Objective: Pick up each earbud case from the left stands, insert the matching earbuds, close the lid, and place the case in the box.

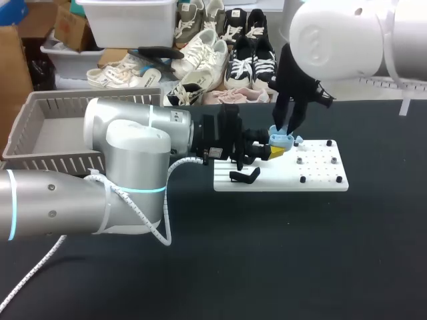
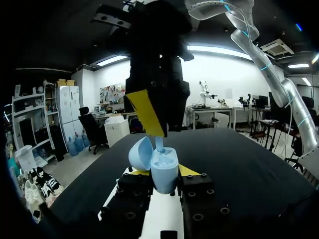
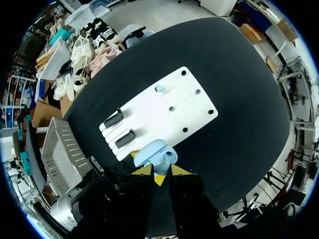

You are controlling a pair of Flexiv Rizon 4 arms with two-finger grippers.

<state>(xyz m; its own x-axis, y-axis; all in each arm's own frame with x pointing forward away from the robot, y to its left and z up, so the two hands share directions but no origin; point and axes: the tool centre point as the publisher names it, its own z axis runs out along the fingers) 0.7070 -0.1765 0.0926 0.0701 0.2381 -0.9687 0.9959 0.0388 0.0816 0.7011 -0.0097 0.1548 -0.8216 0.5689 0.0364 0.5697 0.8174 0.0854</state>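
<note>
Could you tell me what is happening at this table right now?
The left gripper is shut on a light blue earbud case, lid open, holding it above the edge of the white board. The right gripper is directly above the open case, and a light blue piece, apparently an earbud, reaches down from it into the case. So an earbud seems to be going in. The lid is not yet closed, and the case has not yet gone to the grey basket.

The left arm (image 1: 127, 167), silver-white and rounded, carries a blue light ring (image 1: 143, 190) and a braided white cable (image 1: 165, 220); the right arm (image 1: 347, 33) is white. Yellow fingertips (image 3: 142, 170).
</note>
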